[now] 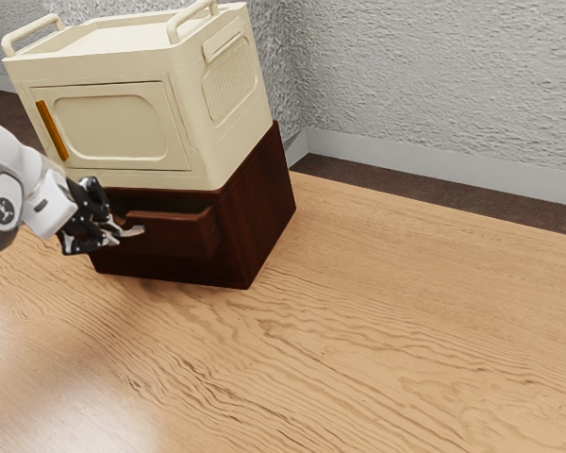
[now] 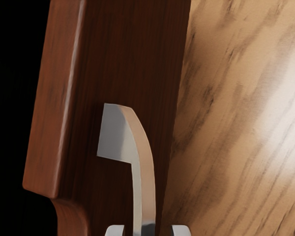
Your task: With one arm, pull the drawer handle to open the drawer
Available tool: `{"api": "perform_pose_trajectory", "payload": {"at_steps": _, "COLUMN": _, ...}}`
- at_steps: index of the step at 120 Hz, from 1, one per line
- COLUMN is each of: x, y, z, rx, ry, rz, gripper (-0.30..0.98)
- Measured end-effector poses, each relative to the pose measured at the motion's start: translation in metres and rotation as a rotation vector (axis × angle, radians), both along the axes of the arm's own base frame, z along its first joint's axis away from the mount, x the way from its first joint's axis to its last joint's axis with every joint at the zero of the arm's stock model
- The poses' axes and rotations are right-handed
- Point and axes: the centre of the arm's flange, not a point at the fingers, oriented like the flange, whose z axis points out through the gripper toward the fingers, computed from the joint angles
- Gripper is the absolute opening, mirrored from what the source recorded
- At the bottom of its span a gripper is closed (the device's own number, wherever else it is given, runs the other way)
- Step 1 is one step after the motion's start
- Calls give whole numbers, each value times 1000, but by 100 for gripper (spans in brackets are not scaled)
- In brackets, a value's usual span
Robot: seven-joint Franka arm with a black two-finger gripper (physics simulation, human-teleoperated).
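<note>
A black 2-finger gripper, spread around the curved silver metal handle of a part-open brown wooden drawer, may slip off if pulled back unclosed.

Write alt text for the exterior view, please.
A robot arm's black gripper is at the silver handle of a partly open drawer in a dark wood cabinet. A cream cabinet with an orange bar sits on top; a wood-grained surface lies below, gray walls behind.
</note>
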Motion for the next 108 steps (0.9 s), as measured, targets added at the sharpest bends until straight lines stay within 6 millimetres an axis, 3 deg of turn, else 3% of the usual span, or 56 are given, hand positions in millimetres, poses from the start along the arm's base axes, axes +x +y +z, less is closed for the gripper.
{"api": "perform_pose_trajectory", "payload": {"at_steps": 108, "x": -40, "y": -2, "z": -2, "rx": -43, "ry": 17, "rz": -21, "gripper": 3}}
